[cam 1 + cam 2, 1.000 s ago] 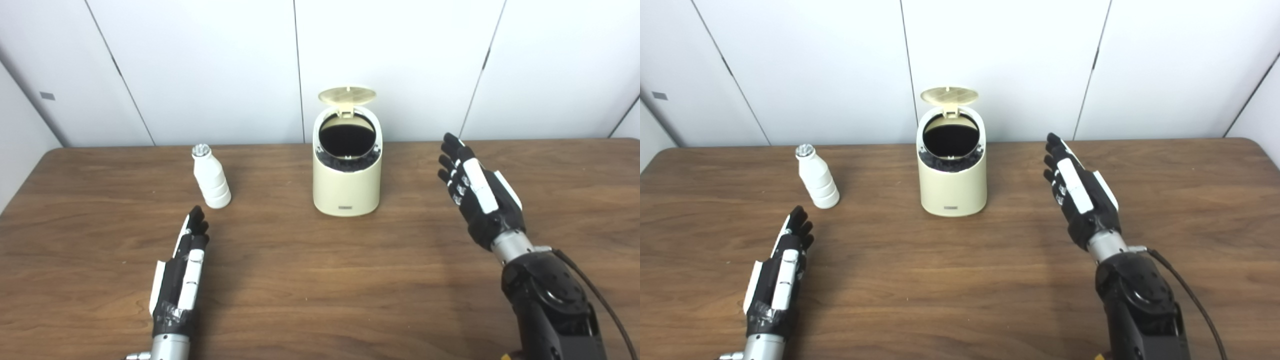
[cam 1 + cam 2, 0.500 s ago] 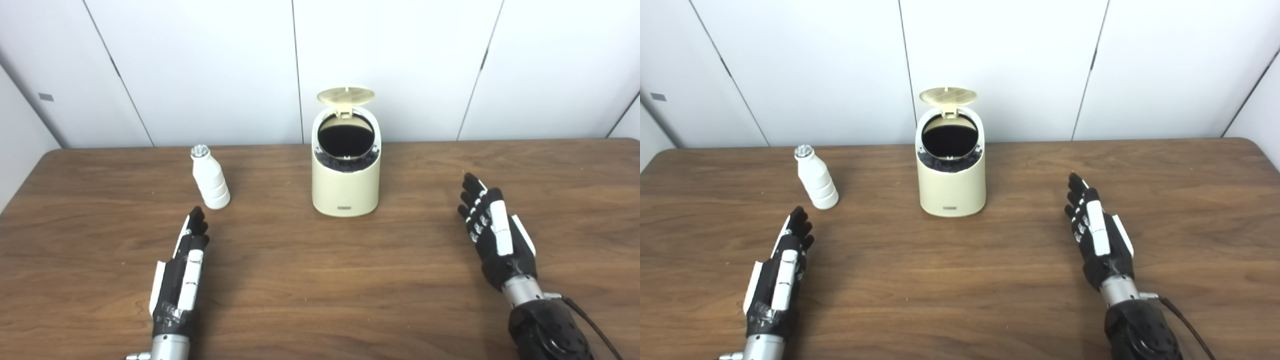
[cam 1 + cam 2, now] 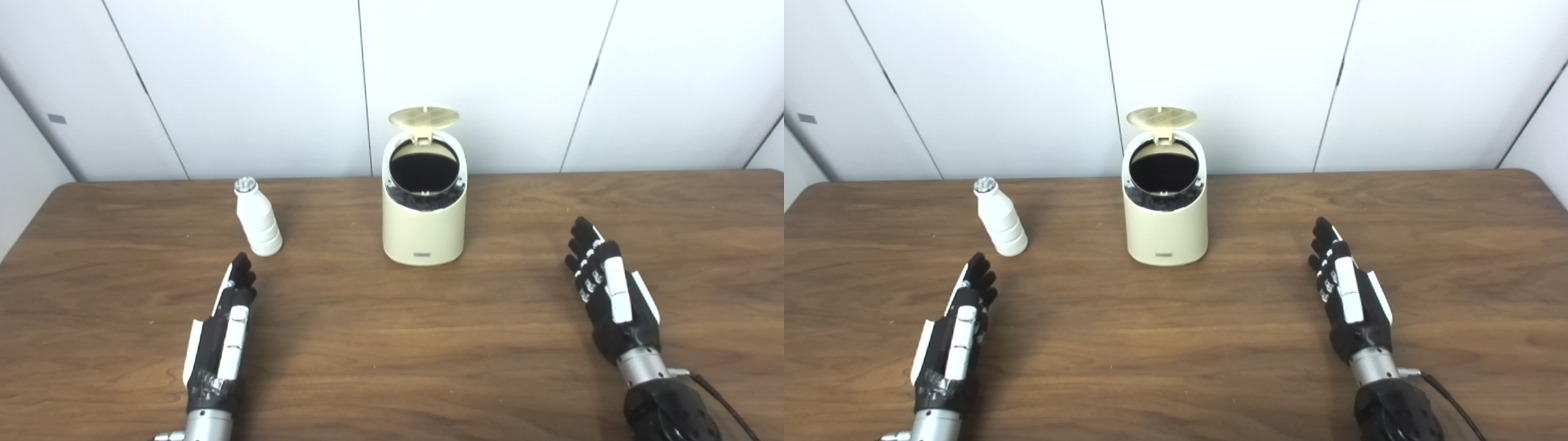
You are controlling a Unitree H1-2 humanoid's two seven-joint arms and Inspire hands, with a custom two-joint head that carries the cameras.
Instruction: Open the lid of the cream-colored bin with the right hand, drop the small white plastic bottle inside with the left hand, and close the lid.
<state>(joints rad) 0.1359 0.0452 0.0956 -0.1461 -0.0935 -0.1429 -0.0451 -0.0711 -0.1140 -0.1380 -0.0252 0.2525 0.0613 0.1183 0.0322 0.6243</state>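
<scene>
The cream-colored bin (image 3: 422, 229) stands upright at the table's middle back. Its round lid (image 3: 424, 116) is flipped up and the dark opening (image 3: 424, 170) shows. The small white plastic bottle (image 3: 258, 217) stands upright to the bin's left. My left hand (image 3: 222, 334) is held open and upright above the table just in front of the bottle, apart from it. My right hand (image 3: 609, 294) is open and empty, over the table to the right of the bin and nearer to me.
The brown wooden table (image 3: 392, 343) fills the view and ends at a white panelled wall (image 3: 245, 79) behind the bin. The right arm's black forearm (image 3: 667, 413) enters at the bottom right.
My right hand has drawn back from beside the bin toward me and lowered a little. The left hand, bottle and bin have stayed still. The lid stays up.
</scene>
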